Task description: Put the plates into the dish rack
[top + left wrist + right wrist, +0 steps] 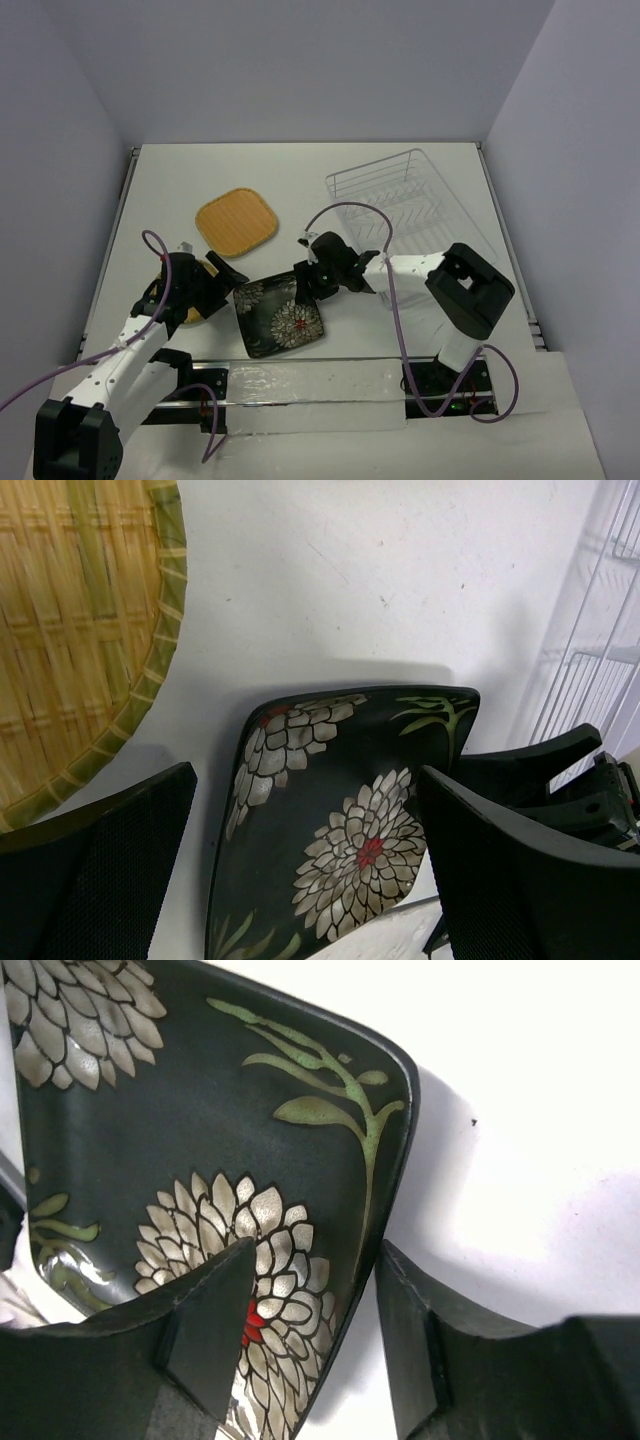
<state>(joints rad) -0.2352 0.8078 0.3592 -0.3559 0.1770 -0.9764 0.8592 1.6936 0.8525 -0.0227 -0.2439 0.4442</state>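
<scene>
The square black plate (pixel 280 312) with white-red flowers lies near the table's front, between my two grippers. My right gripper (pixel 305 283) is half open and closing; in the right wrist view its jaws (pixel 315 1255) straddle the black plate's (pixel 200 1130) right rim, one finger over the inside, one outside. My left gripper (pixel 232 275) is open at the plate's left edge, its jaws (pixel 305 780) wide above the plate (pixel 320 810). The yellow-green plate (pixel 70 630) lies mostly hidden under the left arm (pixel 196 312). The orange plate (pixel 237 221) lies flat further back. The dish rack (pixel 400 200) stands at the back right.
A clear plastic strip (pixel 320 385) runs along the front edge between the arm bases. Purple cables loop over both arms. The rack's white wires (pixel 600 630) show at the right of the left wrist view. Grey walls close the table on three sides.
</scene>
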